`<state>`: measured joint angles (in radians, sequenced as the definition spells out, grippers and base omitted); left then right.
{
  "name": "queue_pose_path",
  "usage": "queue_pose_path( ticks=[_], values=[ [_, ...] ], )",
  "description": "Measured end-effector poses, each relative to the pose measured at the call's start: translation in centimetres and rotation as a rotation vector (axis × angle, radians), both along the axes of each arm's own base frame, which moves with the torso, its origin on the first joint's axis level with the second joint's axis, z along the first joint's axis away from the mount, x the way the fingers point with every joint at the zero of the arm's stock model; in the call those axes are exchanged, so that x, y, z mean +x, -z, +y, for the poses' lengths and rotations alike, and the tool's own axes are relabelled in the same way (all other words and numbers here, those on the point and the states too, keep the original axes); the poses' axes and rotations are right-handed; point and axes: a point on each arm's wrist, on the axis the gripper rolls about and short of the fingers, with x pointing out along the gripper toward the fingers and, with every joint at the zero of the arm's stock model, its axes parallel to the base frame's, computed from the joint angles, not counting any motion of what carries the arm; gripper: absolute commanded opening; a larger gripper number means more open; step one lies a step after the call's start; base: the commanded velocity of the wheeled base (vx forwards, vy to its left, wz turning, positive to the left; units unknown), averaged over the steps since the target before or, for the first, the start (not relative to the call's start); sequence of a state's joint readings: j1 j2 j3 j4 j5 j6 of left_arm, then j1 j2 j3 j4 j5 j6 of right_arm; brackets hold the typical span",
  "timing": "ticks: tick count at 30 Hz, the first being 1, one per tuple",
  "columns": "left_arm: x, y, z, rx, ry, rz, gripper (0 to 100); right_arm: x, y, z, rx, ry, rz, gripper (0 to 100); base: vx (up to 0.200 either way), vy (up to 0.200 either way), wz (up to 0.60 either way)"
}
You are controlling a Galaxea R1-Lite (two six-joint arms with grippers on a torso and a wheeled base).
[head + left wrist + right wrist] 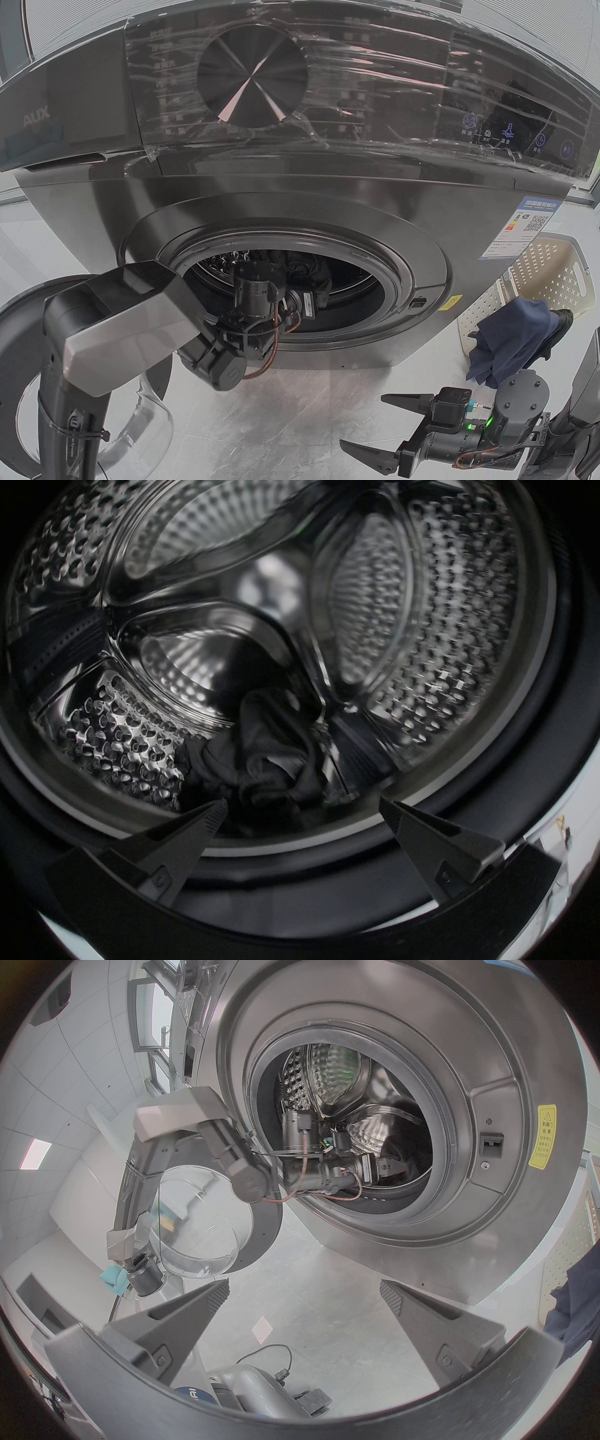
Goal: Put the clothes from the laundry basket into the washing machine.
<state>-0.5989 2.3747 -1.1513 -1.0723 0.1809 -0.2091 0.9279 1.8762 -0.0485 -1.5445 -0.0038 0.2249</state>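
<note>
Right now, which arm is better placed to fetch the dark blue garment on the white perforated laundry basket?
Likely the right arm. Its jaws stand open beside the dark blue garment on the white perforated laundry basket. The left arm is at the steel drum, farther away.

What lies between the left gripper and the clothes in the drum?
Only the drum's rim, in the left wrist view; the left gripper hangs open short of the clothes.

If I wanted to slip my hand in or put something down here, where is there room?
Bare floor lies between the washer and the open right gripper. The right half of the washer's mouth is free beside the left arm. Crowded: the mouth's left, with arm and door; the basket, draped with blue cloth.
</note>
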Motion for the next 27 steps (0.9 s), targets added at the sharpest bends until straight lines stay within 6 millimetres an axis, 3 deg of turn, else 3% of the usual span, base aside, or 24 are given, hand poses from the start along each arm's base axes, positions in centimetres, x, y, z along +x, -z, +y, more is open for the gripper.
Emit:
queue_pose_path(
  ticks=[12,19,22,27],
  values=[
    [-13.6,-1.9,2.2,0.105,0.211,0.020,100,-1.0,-1.0,-0.5,0.026,-0.001,-0.019,100,0.000,0.000,0.00],
    [-21.8,-4.0,6.3,0.127,0.308,-0.002,100,-1.2,-2.9,-1.7,0.103,0.066,-0.070,100,0.000,0.000,0.00],
    [-24.2,-5.3,8.5,0.102,0.322,-0.040,100,-0.9,-3.9,-2.8,0.136,0.129,-0.102,100,-0.200,0.000,0.00],
    [-26.1,-7.4,11.7,0.048,0.286,-0.107,100,0.2,-5.2,-5.6,0.155,0.294,-0.147,100,-0.200,0.000,0.00]
  ],
)
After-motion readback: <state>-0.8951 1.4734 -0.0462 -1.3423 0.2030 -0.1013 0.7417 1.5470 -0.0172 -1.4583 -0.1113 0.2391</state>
